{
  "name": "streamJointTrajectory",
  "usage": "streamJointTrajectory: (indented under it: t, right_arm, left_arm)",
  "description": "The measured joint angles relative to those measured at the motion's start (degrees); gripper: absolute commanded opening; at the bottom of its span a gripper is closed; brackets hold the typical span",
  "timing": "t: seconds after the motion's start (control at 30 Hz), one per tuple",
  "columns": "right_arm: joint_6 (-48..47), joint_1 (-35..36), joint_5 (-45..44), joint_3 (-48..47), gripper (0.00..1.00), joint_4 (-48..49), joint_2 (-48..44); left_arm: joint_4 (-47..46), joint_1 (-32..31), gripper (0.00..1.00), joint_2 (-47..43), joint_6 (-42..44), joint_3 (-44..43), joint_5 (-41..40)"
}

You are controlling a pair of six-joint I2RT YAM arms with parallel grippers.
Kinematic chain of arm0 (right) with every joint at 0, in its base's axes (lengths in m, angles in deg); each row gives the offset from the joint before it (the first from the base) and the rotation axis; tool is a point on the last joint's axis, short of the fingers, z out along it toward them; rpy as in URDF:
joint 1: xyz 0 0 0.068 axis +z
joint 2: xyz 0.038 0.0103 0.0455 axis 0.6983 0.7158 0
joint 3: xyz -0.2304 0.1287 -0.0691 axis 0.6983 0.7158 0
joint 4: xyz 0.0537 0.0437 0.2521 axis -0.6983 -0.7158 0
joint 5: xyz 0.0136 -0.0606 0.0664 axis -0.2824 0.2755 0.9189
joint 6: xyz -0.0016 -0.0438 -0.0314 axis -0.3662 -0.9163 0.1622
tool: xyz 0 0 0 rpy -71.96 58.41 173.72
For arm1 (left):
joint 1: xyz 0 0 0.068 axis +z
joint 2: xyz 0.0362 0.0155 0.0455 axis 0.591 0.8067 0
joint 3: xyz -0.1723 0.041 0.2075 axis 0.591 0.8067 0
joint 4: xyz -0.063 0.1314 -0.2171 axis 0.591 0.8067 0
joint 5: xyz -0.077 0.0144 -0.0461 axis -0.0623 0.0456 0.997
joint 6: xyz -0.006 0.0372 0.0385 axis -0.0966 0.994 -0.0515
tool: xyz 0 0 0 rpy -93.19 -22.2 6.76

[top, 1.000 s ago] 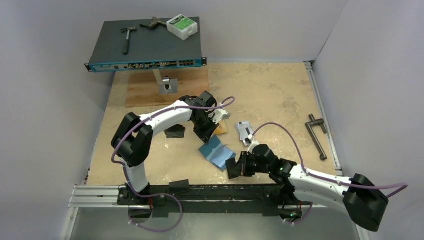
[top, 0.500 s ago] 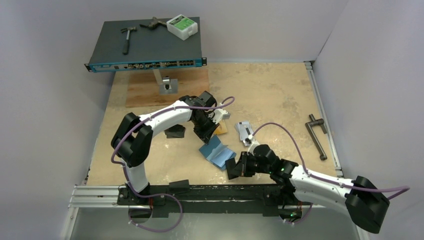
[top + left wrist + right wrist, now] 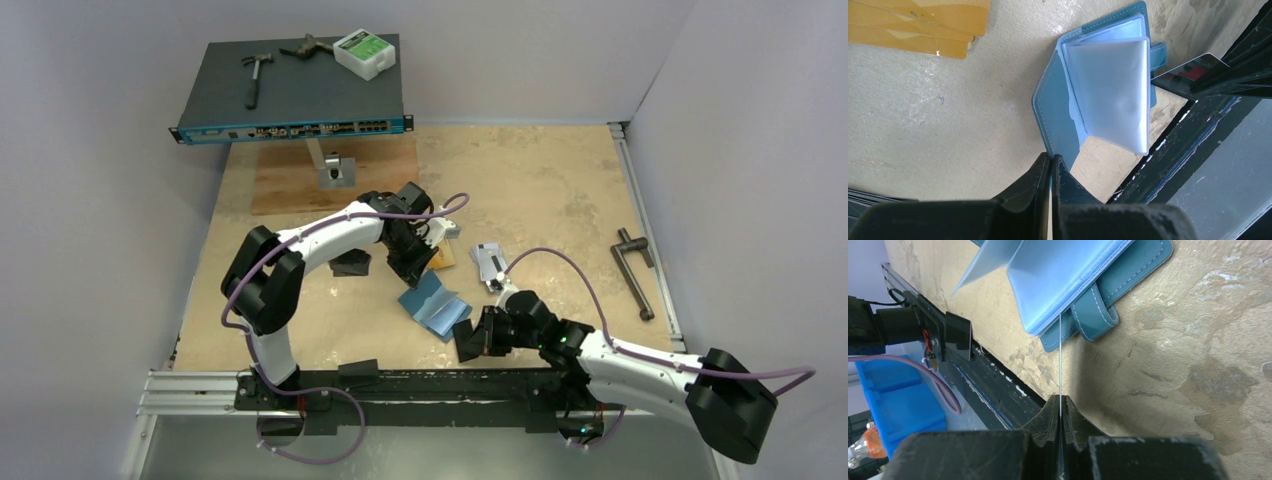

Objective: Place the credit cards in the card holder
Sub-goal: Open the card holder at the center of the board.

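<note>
The right gripper [image 3: 1060, 407] is clenched on a thin flat credit card [image 3: 1060, 365], its face visible in the left wrist view, its tip at the teal-blue leather card holder [image 3: 1128, 270]. The left gripper [image 3: 1050, 165] is closed, perhaps nipping that holder's cover.

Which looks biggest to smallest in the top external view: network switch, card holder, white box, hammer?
1. network switch, clearly largest.
2. card holder.
3. white box.
4. hammer, slim, covers the least area.
</note>
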Motion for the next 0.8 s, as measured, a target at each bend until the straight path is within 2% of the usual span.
streamJointTrajectory:
  t: [0.53,0.8]
  right_arm:
    - [-0.3,0.0,0.6,0.0,0.00,0.9,1.7]
    - [-0.6,0.0,3.0,0.0,0.00,-0.7,-5.2]
  left_arm:
    - [0.0,0.0,0.00,-0.2,-0.4,0.0,0.4]
    - [0.0,0.0,0.00,-0.2,-0.4,0.0,0.6]
